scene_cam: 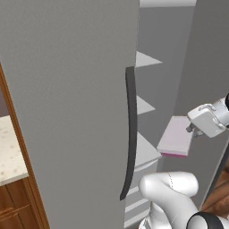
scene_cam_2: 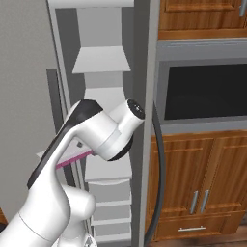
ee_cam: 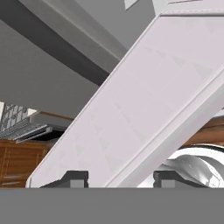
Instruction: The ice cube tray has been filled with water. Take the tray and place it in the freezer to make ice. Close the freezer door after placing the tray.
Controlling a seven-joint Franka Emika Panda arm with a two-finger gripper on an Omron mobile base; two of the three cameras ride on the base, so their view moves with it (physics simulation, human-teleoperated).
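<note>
Your gripper [scene_cam: 191, 129] is clamped on the ice cube tray [scene_cam: 175, 136], held level at the open freezer [scene_cam: 152, 103]; tilt it and water spills; clip a shelf [scene_cam: 145, 151] and it may slip.

speckled counter [scene_cam: 6, 152] far left | black built-in oven [scene_cam_2: 207, 91] | wooden cabinets [scene_cam_2: 202, 188] beneath it
</note>
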